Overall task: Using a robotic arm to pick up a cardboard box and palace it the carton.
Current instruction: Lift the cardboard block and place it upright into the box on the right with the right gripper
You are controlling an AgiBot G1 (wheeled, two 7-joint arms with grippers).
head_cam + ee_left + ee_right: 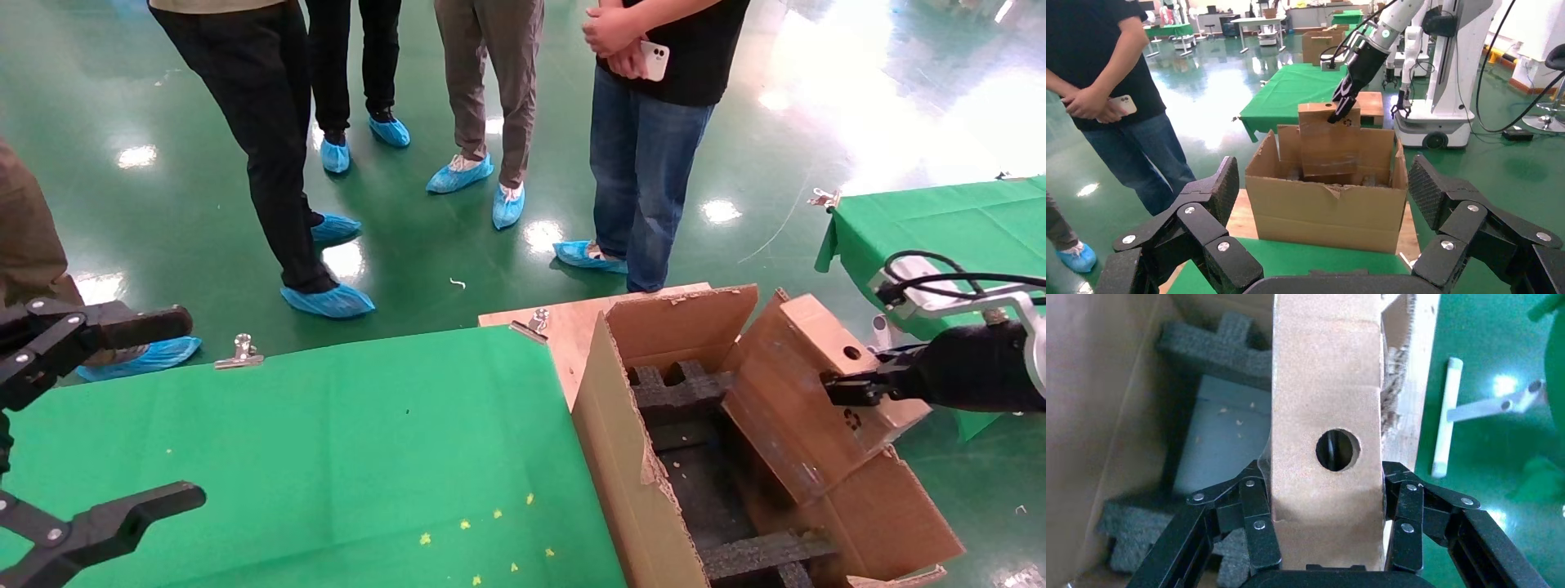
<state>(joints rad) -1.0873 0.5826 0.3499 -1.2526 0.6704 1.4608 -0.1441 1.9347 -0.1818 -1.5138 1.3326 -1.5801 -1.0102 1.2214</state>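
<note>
Carton [629, 457], large and torn-flapped with black foam [686, 388] inside, sits just below the right gripper [846, 390]. That gripper is clamped on the small holed cardboard box [805, 392], held tilted with its lower end inside the carton's opening. Picking up looks done; lowering and letting go remain. Far off, the left gripper [82, 425] hangs spread apart over a green table [327, 441].
</note>
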